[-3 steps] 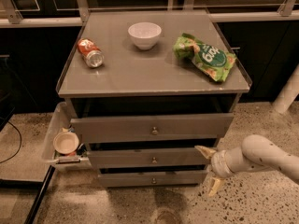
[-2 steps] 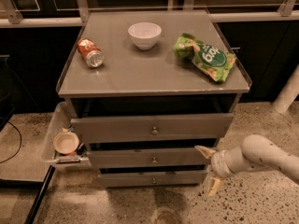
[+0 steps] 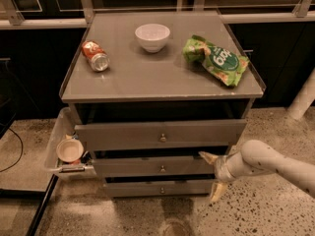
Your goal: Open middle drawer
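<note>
The gripper (image 3: 212,174) sits low at the right side of the cabinet, at the end of a pale arm (image 3: 275,162) that reaches in from the right edge of the view. Its two fingers (image 3: 207,157) are spread apart with nothing between them: one points up and to the left, the other (image 3: 217,191) points down toward the floor (image 3: 256,215). The upper fingertip lies at the top right corner of the middle drawer (image 3: 147,167); whether it touches the front cannot be told. That drawer is the second of three grey fronts, with a small round knob (image 3: 162,169) at its centre, well to the left of the gripper, and a dark gap above it. Above it is the taller, wider top drawer (image 3: 147,134), and below it the narrow bottom drawer (image 3: 147,188). On the cabinet's flat surface (image 3: 147,80) a white bowl (image 3: 152,36) stands near the back, a soda can (image 3: 95,56) lies on its side to the left, and a green chip bag (image 3: 216,60) lies to the right. A side tray (image 3: 55,141) on the cabinet's left holds a bowl.
</note>
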### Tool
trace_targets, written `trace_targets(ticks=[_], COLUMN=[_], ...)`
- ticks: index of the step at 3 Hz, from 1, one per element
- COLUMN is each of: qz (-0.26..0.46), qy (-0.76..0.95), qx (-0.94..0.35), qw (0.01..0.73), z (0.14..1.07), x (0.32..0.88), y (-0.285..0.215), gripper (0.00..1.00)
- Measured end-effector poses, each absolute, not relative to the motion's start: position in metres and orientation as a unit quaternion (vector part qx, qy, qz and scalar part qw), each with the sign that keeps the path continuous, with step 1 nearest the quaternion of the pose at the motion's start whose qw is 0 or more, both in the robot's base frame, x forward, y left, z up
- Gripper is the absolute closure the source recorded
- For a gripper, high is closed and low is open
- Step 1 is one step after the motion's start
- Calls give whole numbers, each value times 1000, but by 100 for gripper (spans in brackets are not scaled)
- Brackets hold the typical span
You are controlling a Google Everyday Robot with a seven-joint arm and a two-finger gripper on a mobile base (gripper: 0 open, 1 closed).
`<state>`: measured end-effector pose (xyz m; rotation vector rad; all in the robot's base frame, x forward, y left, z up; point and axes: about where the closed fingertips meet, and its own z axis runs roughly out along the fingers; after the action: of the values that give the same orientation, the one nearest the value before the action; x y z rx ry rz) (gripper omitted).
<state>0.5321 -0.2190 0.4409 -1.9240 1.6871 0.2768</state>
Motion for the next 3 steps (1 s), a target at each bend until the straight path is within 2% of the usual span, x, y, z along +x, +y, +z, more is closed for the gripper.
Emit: trace_targets(ticks=[3], qz=[99], qy=[626], qx=[-719], qw=[284], z=[412], x=[580], y=[-208], gripper=[0])
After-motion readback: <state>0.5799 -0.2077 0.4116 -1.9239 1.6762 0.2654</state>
